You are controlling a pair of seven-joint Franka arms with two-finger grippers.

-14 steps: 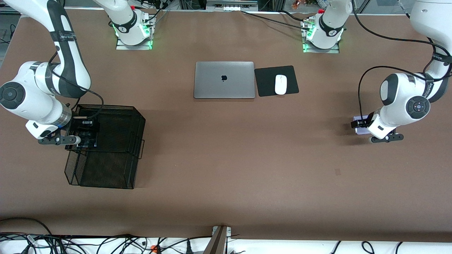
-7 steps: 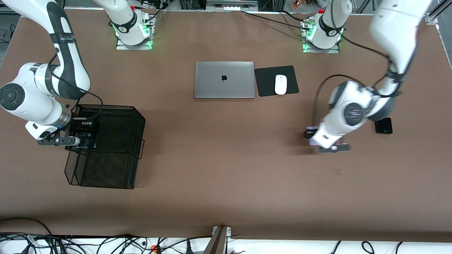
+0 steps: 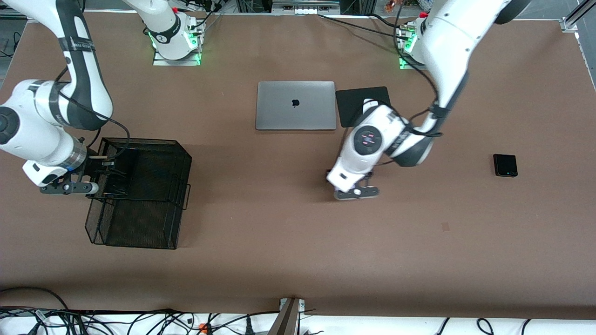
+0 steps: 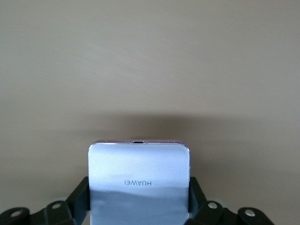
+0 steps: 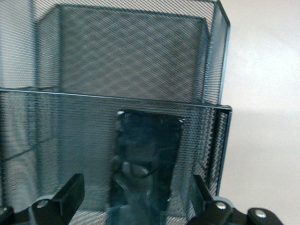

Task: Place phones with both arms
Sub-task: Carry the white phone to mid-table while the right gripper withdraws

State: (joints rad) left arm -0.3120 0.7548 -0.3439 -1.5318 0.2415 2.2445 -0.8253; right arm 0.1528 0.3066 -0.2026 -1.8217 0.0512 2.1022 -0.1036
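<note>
The long black phone (image 3: 122, 171) lies in the black mesh basket (image 3: 153, 142) toward the right arm's end of the table. My right gripper (image 5: 136, 199) is open over the basket's edge. Its fingers stand apart on either side of that phone (image 5: 147, 150) without touching it. My left gripper (image 4: 139, 201) is shut on the small pale lavender-white phone (image 4: 139, 168), held flat above the bare tabletop. In the front view the left arm's wrist (image 3: 368, 139) hangs over the middle of the table and hides this phone. The small squarish black phone (image 3: 505, 165) lies on the table toward the left arm's end.
A closed silver laptop (image 3: 295, 105) and a black mouse pad (image 3: 351, 100) lie near the robots' bases. The left arm covers part of the pad. The basket's mesh walls (image 5: 140, 101) rise round the long phone. Cables run along the table's near edge.
My right gripper has opened, let go of the long black phone in the basket and drawn back slightly. My left arm has swung the lavender-white phone toward the table's middle, uncovering the small black phone.
</note>
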